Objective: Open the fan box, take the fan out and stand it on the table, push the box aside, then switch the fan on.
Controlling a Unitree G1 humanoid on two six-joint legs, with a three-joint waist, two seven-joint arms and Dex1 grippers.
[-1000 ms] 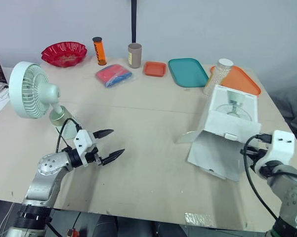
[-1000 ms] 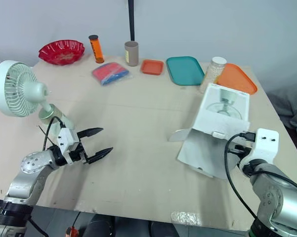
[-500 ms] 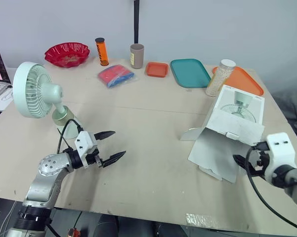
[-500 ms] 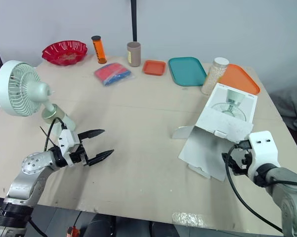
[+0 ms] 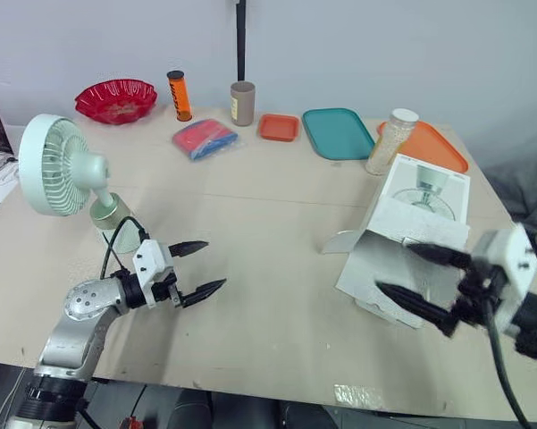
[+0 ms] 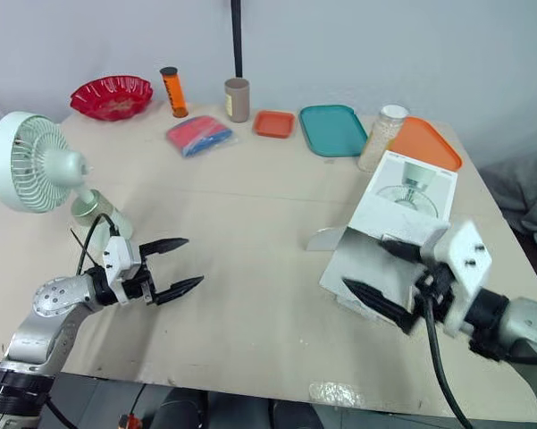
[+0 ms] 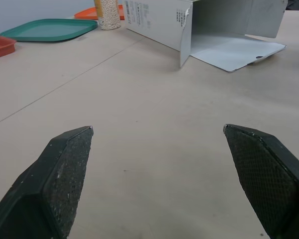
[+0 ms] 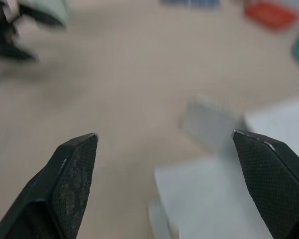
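The fan (image 5: 61, 170) stands upright on the tabletop (image 5: 268, 223) at the robot's left, just behind the left end effector (image 5: 214, 263) and clear of its fingers. Its base sits close beside the left wrist. The box (image 5: 422, 214) lies on its side at the right, its open end and flaps turned toward the robot. The right end effector (image 5: 393, 267) is over the front flap; whether a finger touches the card cannot be told. The two end effectors are well apart, with bare tabletop between them.

There is one fan and one box. Along the far edge there are three trays: a small orange one (image 5: 279, 126), a teal one (image 5: 339, 133) and a larger orange one (image 5: 433, 147). There is also one red bowl (image 5: 116, 99), one orange bottle (image 5: 178, 95), one cup (image 5: 242, 103), one jar (image 5: 389, 141) of pale grains and one red-and-blue pouch (image 5: 204, 138).

The left forearm reaches in from the near left corner, held low and roughly level, fingers pointing right toward the box. Its jaws are spread wide and empty. The right arm comes in from the right edge, fingers pointing left across the box; they too are spread apart, gripping nothing.
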